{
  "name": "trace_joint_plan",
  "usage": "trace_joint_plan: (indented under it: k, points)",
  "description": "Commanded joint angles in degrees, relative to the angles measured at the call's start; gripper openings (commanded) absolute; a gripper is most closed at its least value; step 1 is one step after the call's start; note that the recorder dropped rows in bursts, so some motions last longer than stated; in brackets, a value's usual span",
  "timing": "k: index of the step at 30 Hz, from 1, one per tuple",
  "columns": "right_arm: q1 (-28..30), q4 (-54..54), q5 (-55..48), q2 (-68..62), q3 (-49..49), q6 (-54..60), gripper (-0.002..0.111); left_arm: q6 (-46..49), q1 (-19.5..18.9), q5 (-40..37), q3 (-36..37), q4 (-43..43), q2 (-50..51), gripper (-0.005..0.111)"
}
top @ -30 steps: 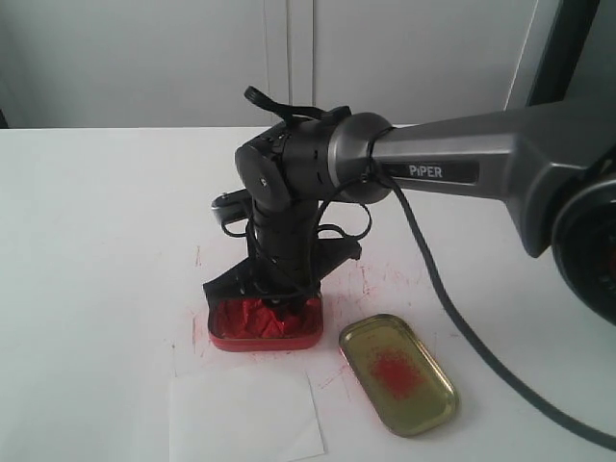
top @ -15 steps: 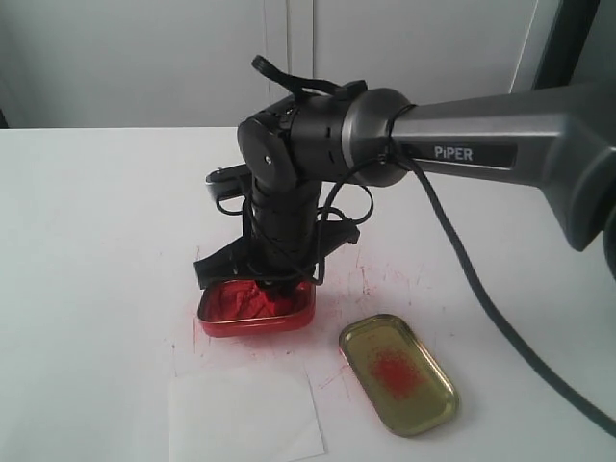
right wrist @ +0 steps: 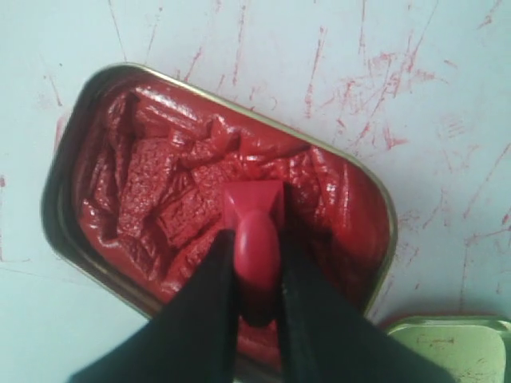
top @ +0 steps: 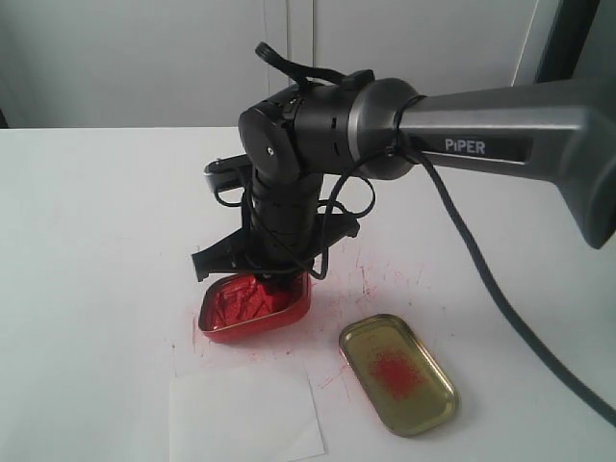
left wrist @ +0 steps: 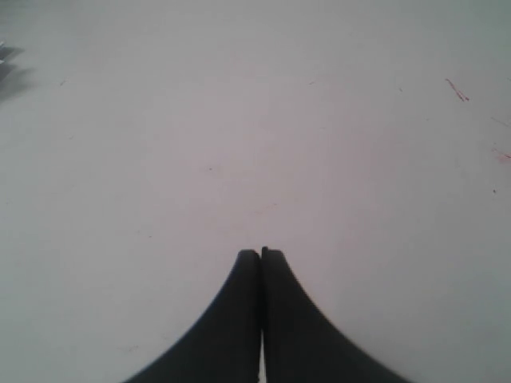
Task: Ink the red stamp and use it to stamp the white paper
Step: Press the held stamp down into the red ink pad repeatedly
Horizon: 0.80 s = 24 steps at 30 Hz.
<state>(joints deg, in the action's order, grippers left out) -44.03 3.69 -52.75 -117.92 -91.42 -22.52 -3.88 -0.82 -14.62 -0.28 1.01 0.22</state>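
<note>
In the right wrist view the red stamp [right wrist: 254, 209] has its square base down in the rumpled red ink pad of the open tin [right wrist: 144, 183]. My right gripper [right wrist: 257, 249] is shut on the stamp's knobbed handle. From the exterior view that gripper [top: 276, 277] points straight down into the tin [top: 231, 313], which hangs off the table, stuck to the stamp. The white paper [top: 245, 414] lies flat just in front of the tin. My left gripper [left wrist: 261, 254] is shut on nothing over bare white table, and it does not show in the exterior view.
A gold metal lid [top: 397, 373] with a red smear lies to the right of the paper; its edge [right wrist: 459, 347] also shows beside the tin. Red ink scratches [top: 380, 274] mark the white table [top: 96, 241]. The right arm's cable [top: 481, 279] trails to the right.
The right wrist has lifted and moved slightly left. The ink tin has lifted with it and turned. The left gripper is still shut.
</note>
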Motion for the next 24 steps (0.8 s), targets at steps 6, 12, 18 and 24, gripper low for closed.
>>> trace_joint_plan:
  k: [6,12,18,24]
  points:
    - [0.1,0.2,2.2,1.2,0.0,-0.2,0.000,-0.1,-0.1,0.0,0.3,-0.1,-0.2,0.000]
    - [0.1,1.1,2.4,1.2,0.0,-0.2,0.000,-0.1,-0.1,0.0,0.3,-0.1,-0.2,0.000]
    - [0.1,2.6,1.8,1.2,0.0,0.1,0.000,-0.1,-0.1,0.0,0.3,-0.1,-0.2,0.000]
    - [0.1,2.7,1.7,2.2,0.0,0.2,0.000,-0.1,-0.1,0.0,0.3,-0.1,-0.2,0.000]
